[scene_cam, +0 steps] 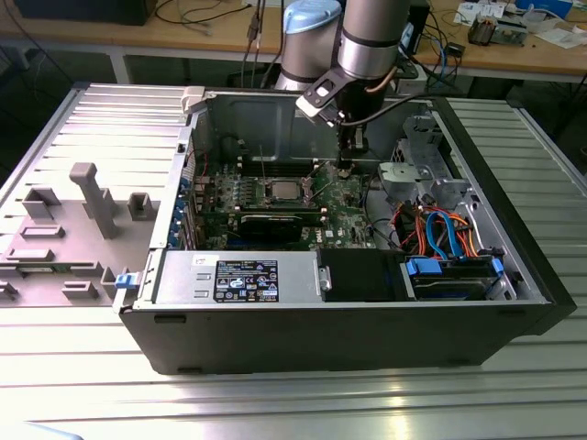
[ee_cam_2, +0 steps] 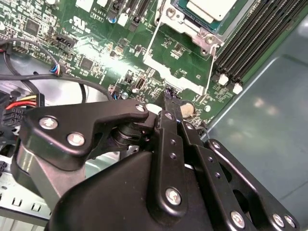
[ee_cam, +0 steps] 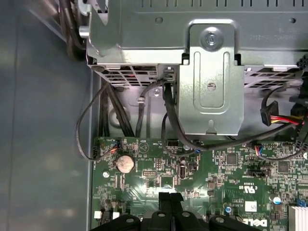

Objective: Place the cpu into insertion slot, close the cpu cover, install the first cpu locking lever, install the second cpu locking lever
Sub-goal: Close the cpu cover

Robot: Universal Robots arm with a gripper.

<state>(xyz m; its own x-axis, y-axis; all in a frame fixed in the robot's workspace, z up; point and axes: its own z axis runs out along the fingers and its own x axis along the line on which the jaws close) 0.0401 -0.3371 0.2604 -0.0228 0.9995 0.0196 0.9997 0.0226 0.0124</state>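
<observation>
hovering near the cpu (ee_cam_2: 211, 8), the gripper (ee_cam_2: 168, 100) is pinched closed

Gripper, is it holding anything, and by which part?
Nothing held: the gripper has its jaws shut together, empty, over the green circuit board; the cpu sits in the insertion slot.

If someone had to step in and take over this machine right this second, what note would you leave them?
Gripper: shut, nothing visibly held, low over the green circuit board near the coin battery, off to one side of the socket.
The cpu: lying in the insertion slot, silver top up.
The cpu cover: appears swung open, with board showing through its window.
Locking levers: two thin wires that look raised, not latched.
Done: cpu placed.
Left: cover and both levers, as far as can be told.
</observation>
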